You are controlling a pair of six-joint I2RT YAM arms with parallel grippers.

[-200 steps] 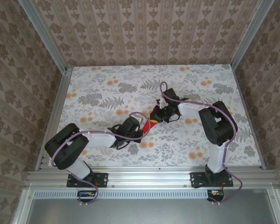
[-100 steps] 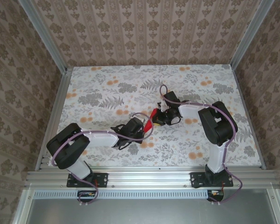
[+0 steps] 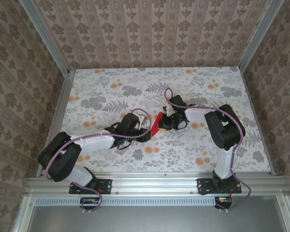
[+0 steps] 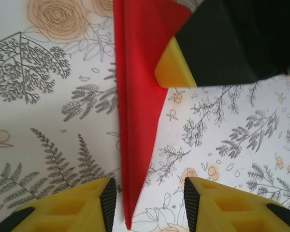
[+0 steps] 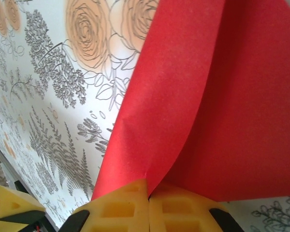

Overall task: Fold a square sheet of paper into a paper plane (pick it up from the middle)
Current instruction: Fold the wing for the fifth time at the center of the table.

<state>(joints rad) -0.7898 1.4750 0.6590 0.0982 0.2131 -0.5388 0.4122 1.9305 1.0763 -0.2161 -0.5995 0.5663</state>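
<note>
Located the paper plane (image 3: 156,122) near the middle of the floral table (image 3: 101,92), between the two grippers. Found it folded to a slim red dart with a lengthwise crease. In the left wrist view, recorded its point toward 6 o'clock and its wider end toward 12 o'clock, lying over the table print.

Checked the left gripper (image 3: 146,129): sited at 8 o'clock of the plane in the top view. Confirmed jaws apart in its own camera, with yellow pads (image 4: 94,205) at either side of the dart's point and that point closer to the 7 o'clock pad. Could not tell whether that pad touches the paper. Gripping nothing.

Checked the right gripper (image 3: 164,123): sited at 3 o'clock of the plane in the top view. Confirmed jaws together and clamped on the paper plane. In its own camera, saw two yellow pads (image 5: 117,210) meeting at 6 o'clock, with a red fold pinched in the seam and two layers spreading up toward 12 and 2 o'clock. In the left wrist view, noted this gripper's black finger and yellow pad at 1 o'clock, over the plane's 3 o'clock edge.

Noted patterned walls (image 3: 150,29) enclosing the table at 9, 12 and 3 o'clock.
</note>
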